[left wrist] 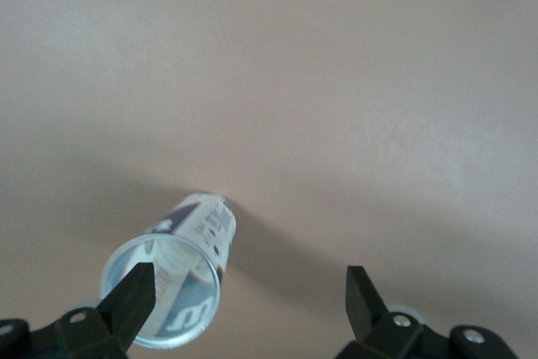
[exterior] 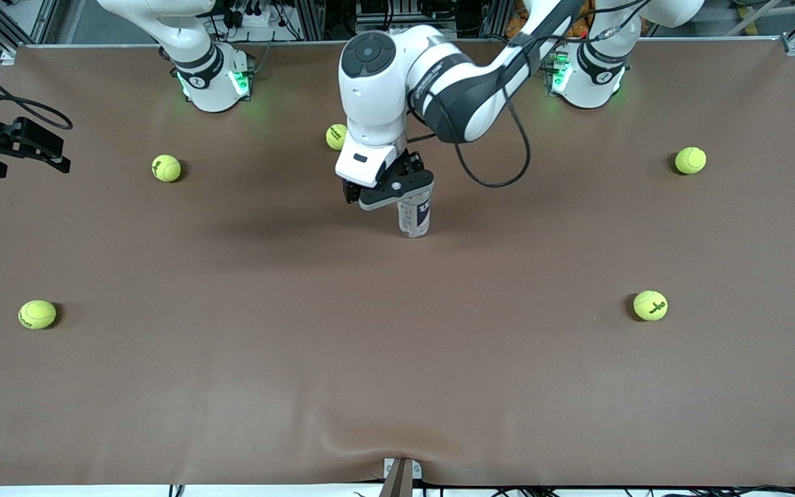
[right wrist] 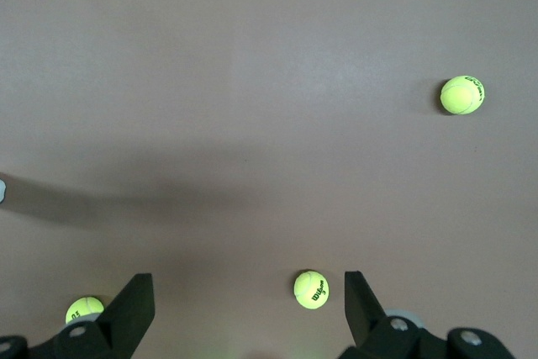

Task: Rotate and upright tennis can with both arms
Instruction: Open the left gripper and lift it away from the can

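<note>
Item: slim white-and-navy tennis can (exterior: 416, 212), apparently upright on brown surface (exterior: 397, 359), directly below left gripper (exterior: 397, 188), jaws spread, empty. Withdraw straight upward, avoiding rim. Right gripper (exterior: 21, 148) open, waiting.

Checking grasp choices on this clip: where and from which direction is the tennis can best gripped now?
Judging by its pose, grip the tennis can across its upper wall, coming down from above. It stands upright, slim and round, open mouth up, so open fingers can straddle it. The left gripper hangs open just above.
</note>
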Action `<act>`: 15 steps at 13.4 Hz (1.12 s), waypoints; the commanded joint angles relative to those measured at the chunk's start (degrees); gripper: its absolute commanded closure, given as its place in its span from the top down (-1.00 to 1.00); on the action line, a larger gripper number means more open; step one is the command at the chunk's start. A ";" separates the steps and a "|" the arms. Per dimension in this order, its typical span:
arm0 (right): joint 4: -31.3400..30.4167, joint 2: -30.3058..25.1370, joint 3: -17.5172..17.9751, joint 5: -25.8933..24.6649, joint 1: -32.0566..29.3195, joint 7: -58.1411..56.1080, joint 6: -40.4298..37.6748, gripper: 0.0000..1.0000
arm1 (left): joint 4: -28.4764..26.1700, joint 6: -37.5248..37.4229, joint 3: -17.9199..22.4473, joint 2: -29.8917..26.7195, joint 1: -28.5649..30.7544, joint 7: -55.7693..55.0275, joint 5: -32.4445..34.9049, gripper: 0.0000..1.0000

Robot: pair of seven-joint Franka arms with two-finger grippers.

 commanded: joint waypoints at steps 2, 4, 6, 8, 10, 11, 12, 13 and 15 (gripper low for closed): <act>-0.90 -1.02 -0.07 -0.95 0.48 1.06 -0.33 1.00 | -0.38 -0.88 -0.11 -4.40 4.80 3.34 1.42 1.00; -0.90 -1.02 -0.07 -0.95 0.48 1.06 -0.33 1.00 | -0.47 -1.14 -0.20 -6.68 7.78 4.92 1.42 1.00; -0.90 -1.02 -0.07 -0.95 0.56 1.06 -0.33 1.00 | -0.38 -3.33 -0.29 -7.83 10.51 9.03 1.16 1.00; -1.07 -0.84 -0.07 -0.95 0.56 1.06 -0.24 1.00 | -0.38 -3.52 -0.29 -8.98 13.58 12.91 0.63 1.00; -1.42 -0.84 -0.07 -0.95 0.65 1.06 -0.33 1.00 | -0.47 -4.04 -0.64 -10.03 16.49 15.72 0.46 1.00; -1.42 -0.84 -0.07 -0.95 0.65 1.06 -0.33 1.00 | -0.47 -5.44 -0.46 -10.21 17.46 18.09 0.46 1.00; -1.42 -0.84 -0.07 -0.95 0.65 1.06 -0.33 1.00 | -0.47 -5.80 -0.72 -10.47 18.94 20.37 0.37 1.00; -1.51 -0.84 -0.07 -0.95 0.65 1.06 -0.33 1.00 | -0.47 -5.80 -0.73 -10.73 19.83 21.79 -0.07 1.00; -1.69 -0.93 -0.07 -0.95 0.65 0.97 -0.24 1.00 | -0.56 -5.80 -0.11 -11.78 20.98 26.08 -3.31 1.00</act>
